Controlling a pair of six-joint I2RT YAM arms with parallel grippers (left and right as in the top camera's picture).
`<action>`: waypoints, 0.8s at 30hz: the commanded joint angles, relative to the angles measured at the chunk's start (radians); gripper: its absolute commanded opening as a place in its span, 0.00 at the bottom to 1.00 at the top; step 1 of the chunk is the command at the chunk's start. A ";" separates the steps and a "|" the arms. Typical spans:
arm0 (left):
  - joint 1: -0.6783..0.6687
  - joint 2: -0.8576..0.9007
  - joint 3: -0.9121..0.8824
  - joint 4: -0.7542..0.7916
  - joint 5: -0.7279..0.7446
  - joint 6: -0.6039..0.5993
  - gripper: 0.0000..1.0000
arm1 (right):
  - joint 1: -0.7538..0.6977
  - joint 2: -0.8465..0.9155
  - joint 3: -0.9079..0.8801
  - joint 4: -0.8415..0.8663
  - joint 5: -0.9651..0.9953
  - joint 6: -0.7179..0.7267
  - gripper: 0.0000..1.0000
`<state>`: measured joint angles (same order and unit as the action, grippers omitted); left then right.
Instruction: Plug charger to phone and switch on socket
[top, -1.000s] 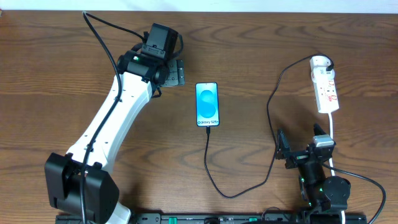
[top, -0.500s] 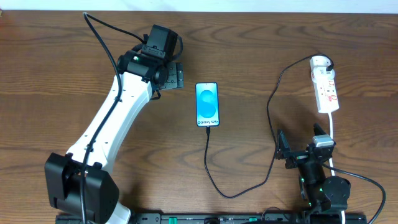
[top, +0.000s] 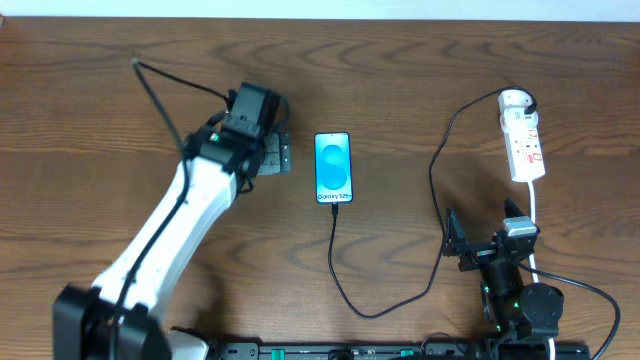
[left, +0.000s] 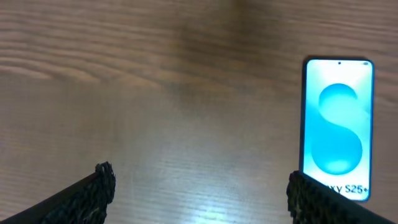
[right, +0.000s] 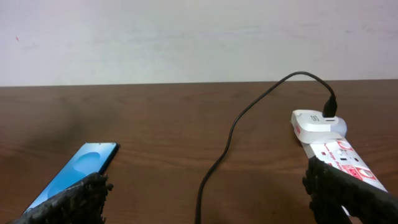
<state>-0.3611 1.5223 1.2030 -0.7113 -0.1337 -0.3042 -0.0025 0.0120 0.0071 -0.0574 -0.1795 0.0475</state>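
The phone (top: 334, 167) lies flat mid-table with its cyan screen lit; it also shows in the left wrist view (left: 336, 127) and the right wrist view (right: 74, 171). The black charger cable (top: 400, 290) runs from the phone's near end in a loop to the white adapter (top: 514, 101) on the far end of the socket strip (top: 524, 145), also in the right wrist view (right: 339, 152). My left gripper (top: 278, 158) is open and empty just left of the phone (left: 199, 190). My right gripper (top: 475, 240) is open and empty near the front right (right: 205, 199).
The strip's white cord (top: 537, 215) runs toward the front past my right arm. Bare wooden table (top: 420, 70) surrounds the phone. A pale wall (right: 186, 37) stands beyond the far edge.
My left arm has drawn back toward the front and lowered slightly; its gripper has shifted a little down, staying left of the phone. The right arm, phone and cable have not moved.
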 joint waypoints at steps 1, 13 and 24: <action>0.003 -0.098 -0.087 0.026 0.011 0.050 0.90 | 0.010 -0.006 -0.002 -0.005 0.008 -0.011 0.99; 0.026 -0.287 -0.235 0.108 0.277 0.408 0.90 | 0.010 -0.006 -0.002 -0.005 0.008 -0.011 0.99; 0.111 -0.531 -0.461 0.214 0.284 0.389 0.90 | 0.010 -0.006 -0.002 -0.005 0.008 -0.011 0.99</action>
<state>-0.2703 1.0592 0.7956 -0.5262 0.1368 0.0795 -0.0025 0.0120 0.0071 -0.0570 -0.1795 0.0475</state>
